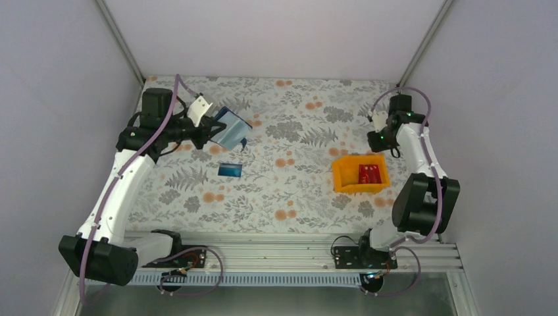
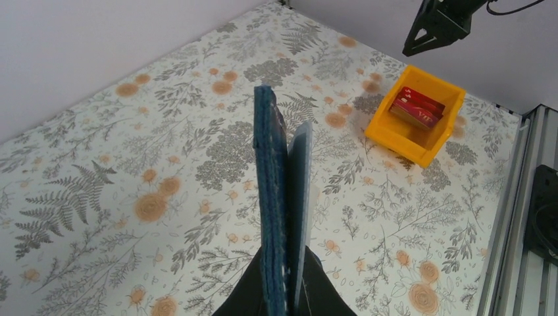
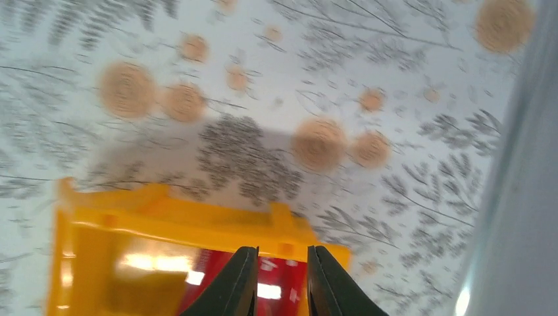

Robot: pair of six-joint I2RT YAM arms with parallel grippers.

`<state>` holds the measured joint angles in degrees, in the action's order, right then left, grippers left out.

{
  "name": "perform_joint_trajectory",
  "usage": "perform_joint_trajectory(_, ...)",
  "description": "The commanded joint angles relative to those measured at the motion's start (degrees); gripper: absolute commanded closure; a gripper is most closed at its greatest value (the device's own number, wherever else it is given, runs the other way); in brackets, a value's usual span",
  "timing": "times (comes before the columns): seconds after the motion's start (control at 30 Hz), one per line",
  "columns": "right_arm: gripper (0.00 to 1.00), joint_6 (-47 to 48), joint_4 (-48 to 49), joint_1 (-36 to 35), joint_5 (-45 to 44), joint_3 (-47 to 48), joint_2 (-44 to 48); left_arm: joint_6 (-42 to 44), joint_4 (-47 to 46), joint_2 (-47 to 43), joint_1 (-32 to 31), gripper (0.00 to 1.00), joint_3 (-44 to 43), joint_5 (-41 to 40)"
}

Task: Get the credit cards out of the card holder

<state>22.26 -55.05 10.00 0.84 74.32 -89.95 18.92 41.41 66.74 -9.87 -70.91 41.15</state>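
Note:
My left gripper point(image 1: 212, 131) is shut on the card holder point(image 1: 231, 127) and holds it above the back left of the table. In the left wrist view the card holder point(image 2: 272, 191) stands edge-on between my gripper's point(image 2: 287, 289) fingers: a thick navy leaf with a thin lighter blue leaf point(image 2: 301, 184) beside it. I cannot tell whether cards are inside. One blue card point(image 1: 230, 170) lies flat on the table below the holder. A small red box point(image 1: 370, 174) lies in the orange bin point(image 1: 342, 176). My right gripper point(image 3: 281, 253) is open and empty above the bin's far rim point(image 3: 177, 224), over the red box point(image 3: 283, 289).
The orange bin point(image 2: 395, 135) with the red box point(image 2: 418, 110) sits right of centre on the flowered cloth. The right arm point(image 1: 421, 197) stands just right of the bin. White walls close in the back and both sides. An aluminium rail point(image 1: 289, 247) runs along the near edge.

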Motion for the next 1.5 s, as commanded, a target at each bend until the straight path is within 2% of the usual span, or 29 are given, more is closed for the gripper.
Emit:
perform_joint_trajectory(0.0,0.78,-1.72,0.76,-5.23,6.81,-4.43,3.65,0.95,-0.22,0.15,-0.2,0.93,-0.22,1.37)
perform_joint_trajectory(0.17,0.84,6.66,4.22,-12.51,11.32,-16.08,7.2,0.95,-0.36,0.68,-0.2,0.93,-0.41,1.57)
perform_joint_trajectory(0.37,0.92,8.88,9.42,-13.26,3.72,-21.99,6.9,0.99,-0.36,0.85,-0.15,0.93,-0.32,1.55)
perform_joint_trajectory(0.63,0.95,9.57,14.77,-13.3,-2.62,-26.96,4.14,1.38,0.09,0.93,-0.16,0.93,-0.98,0.93)
perform_joint_trajectory(0.93,0.96,9.17,17.66,-13.27,-12.39,-27.89,4.81,1.57,0.41,0.96,-0.17,0.93,-1.04,1.17)
perform_joint_trajectory(1.33,0.96,7.47,16.08,-13.33,-17.93,-25.36,3.04,1.65,0.71,0.81,-0.16,0.93,-1.07,1.3)
perform_joint_trajectory(1.47,0.96,8.03,16.15,-13.34,-14.94,-24.42,4.75,1.57,0.75,0.9,-0.18,0.93,-1.05,1.39)
